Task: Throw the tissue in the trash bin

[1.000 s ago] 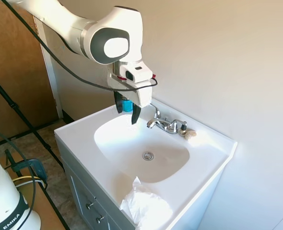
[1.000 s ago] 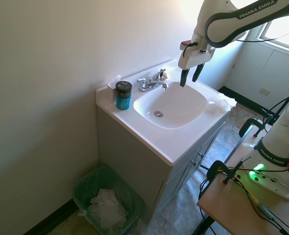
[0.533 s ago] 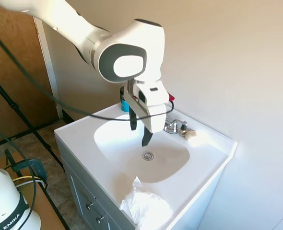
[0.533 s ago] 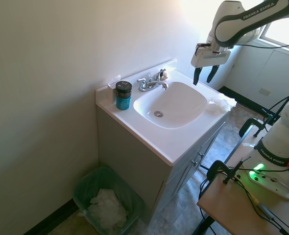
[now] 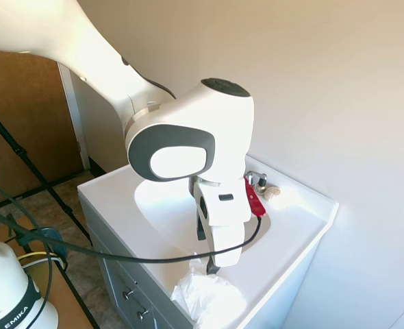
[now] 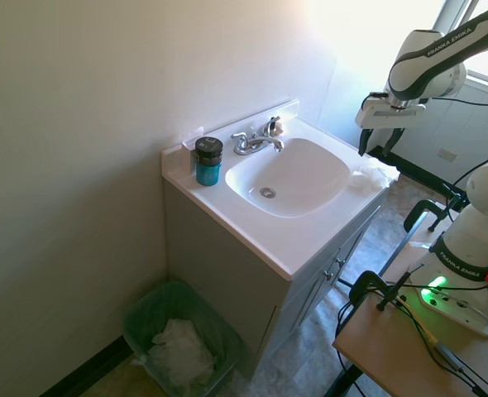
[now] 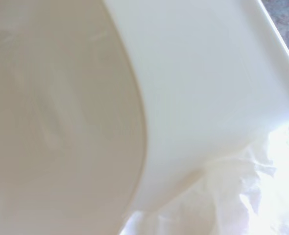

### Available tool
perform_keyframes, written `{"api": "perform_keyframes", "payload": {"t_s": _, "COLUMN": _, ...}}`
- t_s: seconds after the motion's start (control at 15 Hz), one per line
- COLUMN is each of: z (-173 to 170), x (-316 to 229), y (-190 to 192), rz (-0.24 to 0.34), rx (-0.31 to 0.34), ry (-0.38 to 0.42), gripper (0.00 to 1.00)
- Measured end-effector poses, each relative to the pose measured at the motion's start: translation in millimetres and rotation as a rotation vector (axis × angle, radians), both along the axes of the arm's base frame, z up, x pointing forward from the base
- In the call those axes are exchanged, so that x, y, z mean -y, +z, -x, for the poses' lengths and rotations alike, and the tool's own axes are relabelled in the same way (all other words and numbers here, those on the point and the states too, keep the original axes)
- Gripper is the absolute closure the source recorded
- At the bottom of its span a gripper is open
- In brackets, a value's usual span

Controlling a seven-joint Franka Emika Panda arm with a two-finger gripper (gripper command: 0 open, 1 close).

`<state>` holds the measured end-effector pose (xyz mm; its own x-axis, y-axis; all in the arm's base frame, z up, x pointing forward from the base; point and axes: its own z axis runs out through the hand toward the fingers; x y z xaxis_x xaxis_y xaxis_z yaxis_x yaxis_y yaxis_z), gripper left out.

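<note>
The crumpled white tissue (image 5: 209,298) lies on the front corner of the white vanity top, beside the basin. It also shows as a tissue (image 6: 375,174) at the counter's right end and as a bright tissue (image 7: 232,196) close up in the wrist view. My gripper (image 5: 207,260) hangs open just above it, fingers pointing down with nothing between them; in the second exterior view the gripper (image 6: 375,147) is a short way over the tissue. The trash bin (image 6: 145,308), lined in green with white paper inside, stands on the floor at the vanity's far side.
The sink basin (image 6: 298,178) fills the middle of the counter (image 6: 294,240). A chrome faucet (image 6: 256,141) and a blue jar with a dark lid (image 6: 208,161) stand along the wall side. A small beige object (image 5: 272,192) lies by the faucet (image 5: 257,179).
The arm has swung from over the basin to the counter's front corner. The open gripper now hangs over the tissue. The tissue has not moved.
</note>
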<state>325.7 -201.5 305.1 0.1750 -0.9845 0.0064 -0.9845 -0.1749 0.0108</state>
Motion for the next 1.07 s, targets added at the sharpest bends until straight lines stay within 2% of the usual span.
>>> {"api": "perform_keyframes", "payload": {"t_s": 0.27, "z": 13, "x": 22, "y": -21, "rz": -0.011, "rx": -0.027, "ry": -0.054, "gripper": 0.0}}
{"api": "perform_keyframes", "payload": {"t_s": 0.53, "z": 18, "x": 28, "y": -44, "rz": -0.026, "rx": -0.06, "ry": -0.064, "gripper": 0.0}}
{"api": "perform_keyframes", "payload": {"t_s": 0.6, "z": 19, "x": 29, "y": -50, "rz": -0.028, "rx": -0.065, "ry": -0.067, "gripper": 1.0}}
{"api": "perform_keyframes", "payload": {"t_s": 1.07, "z": 16, "x": 27, "y": -71, "rz": -0.032, "rx": -0.075, "ry": -0.05, "gripper": 1.0}}
